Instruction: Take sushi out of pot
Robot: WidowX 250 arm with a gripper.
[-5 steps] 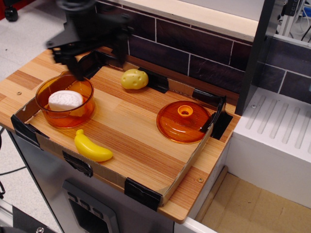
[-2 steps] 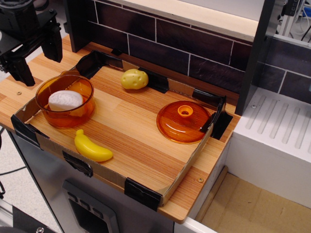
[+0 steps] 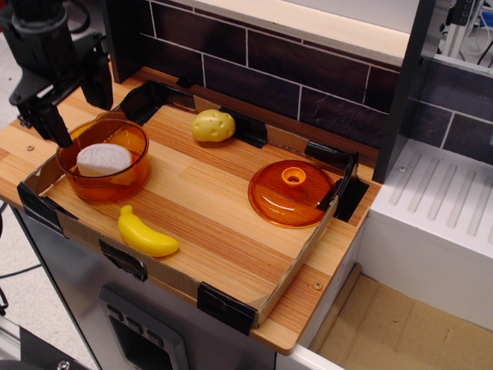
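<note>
- the hand hangs above the far left rim of the pot, fingers spread wide and holding nothing.
- the sushi lies inside the pot, white side up, just forward and right of the hand.
- best to centre both fingers over the sushi before descending, clear of the pot wall, then close gently and lift straight up.
- keep clear of the banana on the bench.
</note>
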